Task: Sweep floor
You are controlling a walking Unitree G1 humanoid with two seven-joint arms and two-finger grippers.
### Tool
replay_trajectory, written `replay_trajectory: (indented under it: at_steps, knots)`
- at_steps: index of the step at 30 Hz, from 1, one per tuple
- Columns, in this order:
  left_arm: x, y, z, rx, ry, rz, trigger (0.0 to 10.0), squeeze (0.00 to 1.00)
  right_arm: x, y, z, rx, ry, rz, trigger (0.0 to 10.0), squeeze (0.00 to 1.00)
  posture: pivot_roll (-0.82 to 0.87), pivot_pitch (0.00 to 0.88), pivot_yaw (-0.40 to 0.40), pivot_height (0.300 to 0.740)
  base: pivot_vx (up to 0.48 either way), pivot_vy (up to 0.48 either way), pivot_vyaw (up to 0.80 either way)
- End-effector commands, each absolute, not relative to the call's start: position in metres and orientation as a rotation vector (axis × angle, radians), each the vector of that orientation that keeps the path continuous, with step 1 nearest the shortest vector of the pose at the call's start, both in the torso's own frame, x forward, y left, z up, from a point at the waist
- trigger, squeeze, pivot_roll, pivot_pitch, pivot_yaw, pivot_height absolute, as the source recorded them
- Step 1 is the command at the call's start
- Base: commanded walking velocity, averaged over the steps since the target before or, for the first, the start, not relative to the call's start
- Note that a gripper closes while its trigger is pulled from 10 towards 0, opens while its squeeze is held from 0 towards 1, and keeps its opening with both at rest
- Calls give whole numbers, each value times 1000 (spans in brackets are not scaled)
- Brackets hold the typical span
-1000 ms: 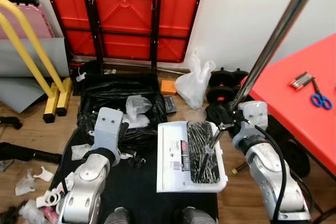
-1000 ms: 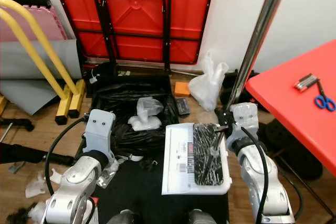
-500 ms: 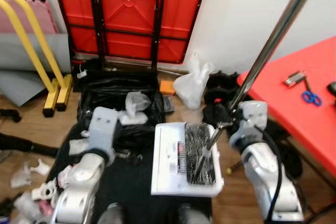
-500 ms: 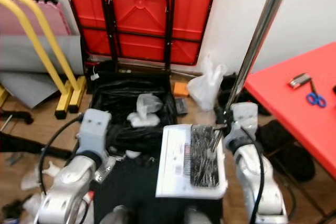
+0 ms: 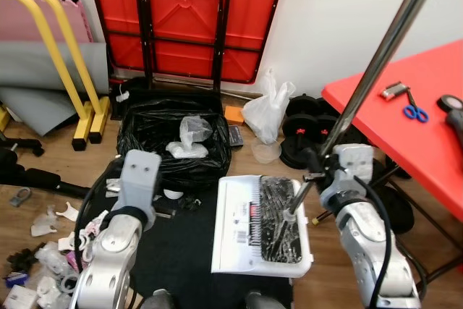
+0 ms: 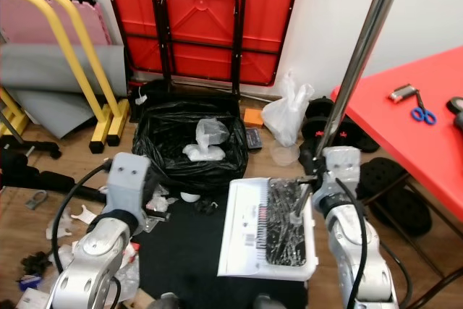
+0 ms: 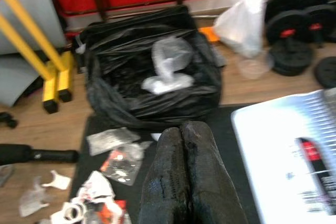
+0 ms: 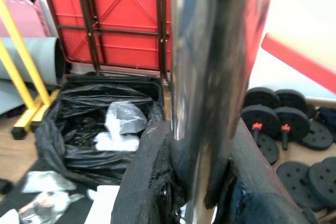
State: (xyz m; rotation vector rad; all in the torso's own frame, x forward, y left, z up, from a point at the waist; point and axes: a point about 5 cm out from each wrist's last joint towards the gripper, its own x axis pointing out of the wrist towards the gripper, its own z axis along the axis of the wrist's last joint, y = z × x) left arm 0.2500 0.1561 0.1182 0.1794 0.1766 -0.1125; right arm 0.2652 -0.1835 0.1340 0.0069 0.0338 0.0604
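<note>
Right now my right gripper [image 8: 202,192] is clamped around the broom's shiny metal pole [image 5: 376,70], which slants up past the red table [image 5: 405,142]; its black bristle head [image 5: 278,211] lies in the white dustpan [image 5: 235,229] on the black mat [image 5: 181,251]. A barcode label on the dustpan shows, too small to read. My left gripper [image 7: 184,182] hangs with its two fingers pressed together, empty, above scattered wrappers [image 7: 113,153]. Beyond sits one open black rubbish bag [image 5: 173,142] holding crumpled plastic, one white plastic bag [image 5: 266,110], several black dumbbells [image 5: 307,124], and blue scissors [image 5: 414,111] on the table.
</note>
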Motion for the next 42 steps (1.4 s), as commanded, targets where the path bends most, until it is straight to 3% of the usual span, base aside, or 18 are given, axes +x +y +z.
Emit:
replay_trajectory:
  at_steps: [1,33,42]
  knots:
    - [248,155,115,174,196,-119,10000,0,267,-185,147,-2,-29,50,10000,0,-91,131,-131,740,0,0,0]
    - [247,155,120,196,166,-126,10000,0,279,-183,153,-31,-23,8,10000,0,-90,141,-124,740,0,0,0]
    - [248,154,121,201,158,-132,10000,0,297,-184,168,-60,-83,-2,10000,0,-82,144,-126,700,0,0,0]
